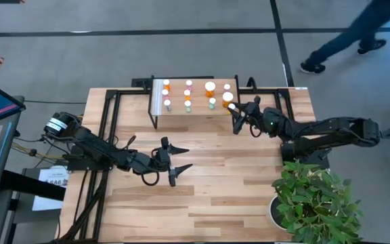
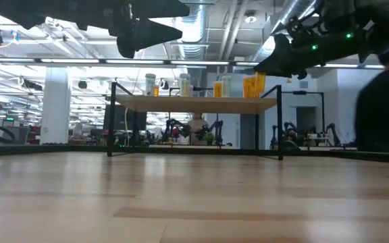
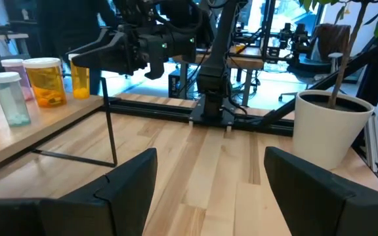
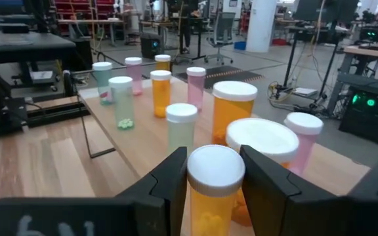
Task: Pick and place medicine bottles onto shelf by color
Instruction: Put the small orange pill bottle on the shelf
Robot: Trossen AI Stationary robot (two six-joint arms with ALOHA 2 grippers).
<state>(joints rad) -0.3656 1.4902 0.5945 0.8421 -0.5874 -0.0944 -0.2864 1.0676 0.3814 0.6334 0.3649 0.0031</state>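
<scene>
High view — bottle [image 1: 231, 106] at shelf [image 1: 198, 118] edge.

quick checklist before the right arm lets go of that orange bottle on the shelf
1. Right gripper closed around the orange bottle, fingers on both sides just under its white cap: ok.
2. Bottle over the shelf, at its right end: ok.
3. Bottle base resting on the shelf top: cannot tell, the base is hidden in every view.
4. Placed by color, next to the other orange bottles: ok, though a pink bottle stands close behind.
5. Room to open without knocking neighbours: not ok, the wide-capped bottle sits right behind the fingers.
6. Left gripper open and over the bare table, away from the shelf: ok.
</scene>
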